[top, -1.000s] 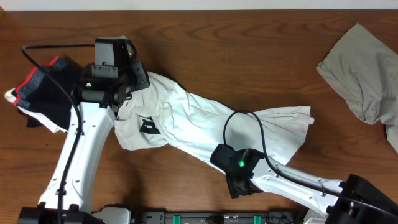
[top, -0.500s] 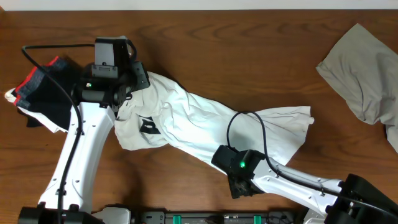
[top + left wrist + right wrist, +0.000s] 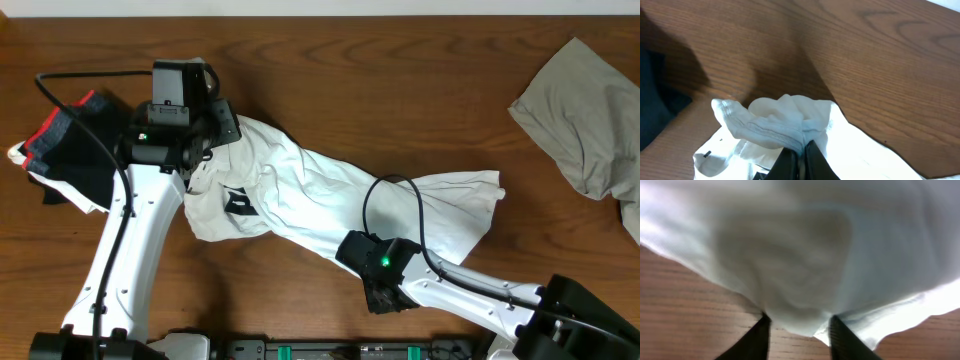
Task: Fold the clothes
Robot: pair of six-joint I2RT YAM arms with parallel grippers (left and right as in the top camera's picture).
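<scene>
Our left gripper point(image 3: 799, 150) pinches a bunched edge of the limp, light white T-shirt point(image 3: 330, 185), our right gripper point(image 3: 799, 321) spread astride its hem, where we should grip.

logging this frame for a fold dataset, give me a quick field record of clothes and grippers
main garment: white T-shirt, crumpled across the table
left gripper: shut on a bunched T-shirt edge
right gripper: open, straddling the T-shirt's near hem
far right: grey-khaki garment, untouched
far left: dark garment with red edge, crumpled
</scene>
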